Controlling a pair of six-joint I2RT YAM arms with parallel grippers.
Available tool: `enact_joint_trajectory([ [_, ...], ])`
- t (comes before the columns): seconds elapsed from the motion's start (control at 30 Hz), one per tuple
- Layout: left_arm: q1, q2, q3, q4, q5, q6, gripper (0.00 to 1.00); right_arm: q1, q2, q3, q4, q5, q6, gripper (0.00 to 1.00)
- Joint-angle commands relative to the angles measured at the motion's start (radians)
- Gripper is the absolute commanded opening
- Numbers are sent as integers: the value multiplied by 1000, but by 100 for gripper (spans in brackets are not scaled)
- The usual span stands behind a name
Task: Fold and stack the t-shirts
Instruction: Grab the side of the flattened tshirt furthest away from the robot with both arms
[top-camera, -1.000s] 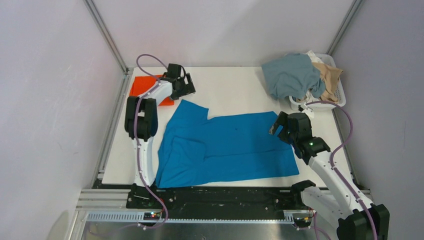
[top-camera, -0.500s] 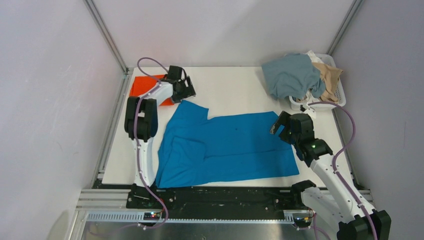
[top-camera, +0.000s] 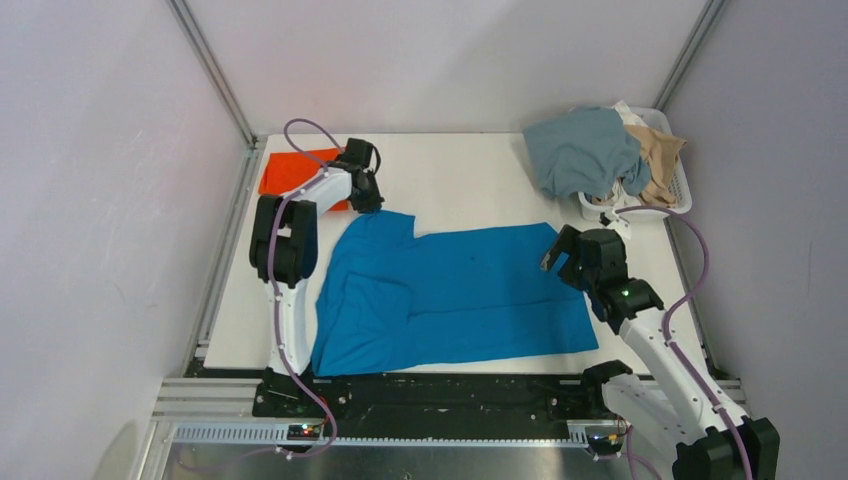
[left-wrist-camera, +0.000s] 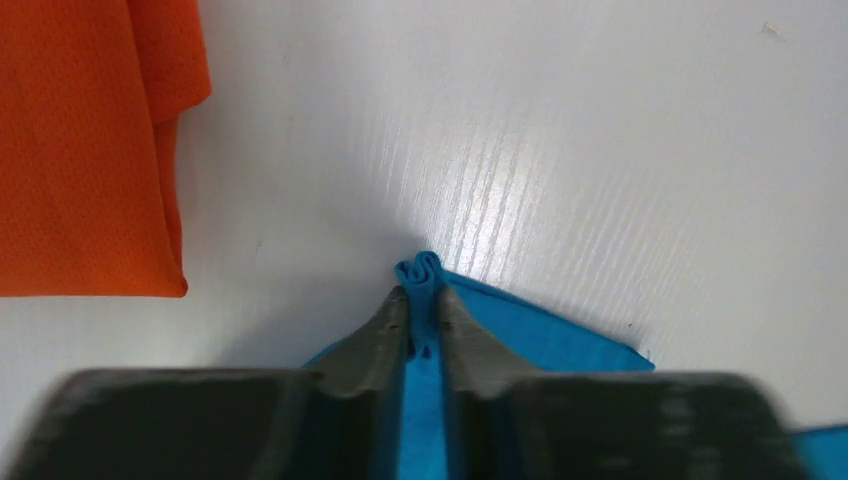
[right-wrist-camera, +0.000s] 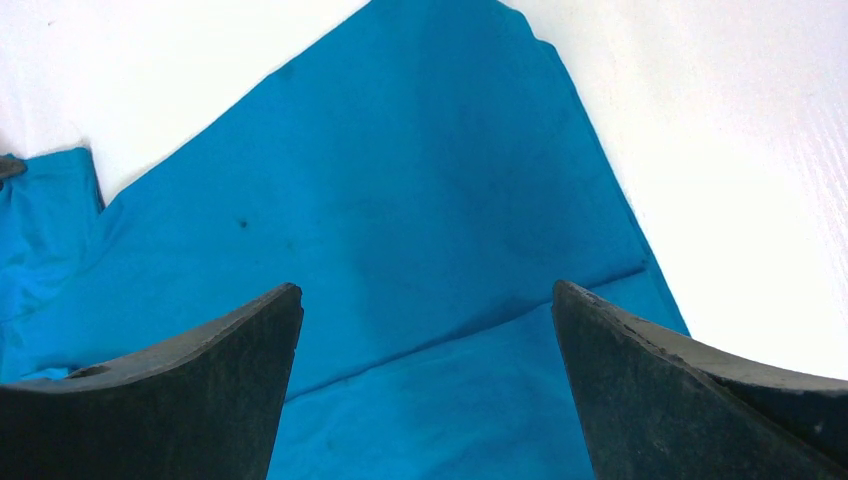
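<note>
A bright blue t-shirt (top-camera: 450, 295) lies spread across the white table, partly folded lengthwise. My left gripper (top-camera: 366, 203) is shut on its far left corner; in the left wrist view the pinched blue t-shirt cloth (left-wrist-camera: 424, 272) bunches between the fingertips of that left gripper (left-wrist-camera: 424, 300). A folded orange-red t-shirt (top-camera: 292, 172) lies at the far left corner, close beside the left gripper. My right gripper (top-camera: 556, 250) hovers open over the blue t-shirt's far right corner; the right wrist view shows the right gripper (right-wrist-camera: 428, 292) above blue t-shirt cloth (right-wrist-camera: 420, 240), nothing between its fingers.
A white slotted basket (top-camera: 676, 190) stands at the far right, with a grey-blue shirt (top-camera: 582, 152) and a tan shirt (top-camera: 660, 160) draped over it. Metal frame posts (top-camera: 212, 70) rise at the back corners. Bare table (top-camera: 470, 180) lies behind the blue shirt.
My left gripper moved down from beside the orange-red shirt to the blue shirt's far left corner and closed on it. The right gripper stayed almost still.
</note>
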Motion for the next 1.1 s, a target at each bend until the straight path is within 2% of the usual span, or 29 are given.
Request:
enact_joint_trajectory([
  [0.0, -5, 5, 27, -57, -18, 29, 13, -14, 39, -1, 91, 25, -30, 100],
  [0.07, -5, 2, 35, -58, -19, 40, 2, -21, 79, 6, 146, 25, -47, 99],
  [0.1, -5, -3, 37, -58, -17, 50, 1, -23, 115, 12, 183, 25, -61, 100],
  [0.2, -6, -10, 43, -57, -12, 70, 0, -34, 218, 72, 244, 42, -97, 99],
  [0.27, -9, -18, 41, -58, -11, 81, 0, -33, 350, 131, 272, 78, -130, 99],
  [0.5, -21, -57, 35, -56, -5, 110, 0, -13, 740, 440, 265, 200, -244, 94],
  [0.73, -27, -84, 25, -54, -3, 121, 0, -7, 1043, 692, 94, 284, -265, 91],
  [0.83, -28, -91, 20, -55, -4, 122, 0, -23, 1110, 796, 15, 275, -247, 89],
  [1.07, -28, -119, 1, -53, -12, 126, 0, -34, 1241, 918, -204, 272, -180, 86],
])
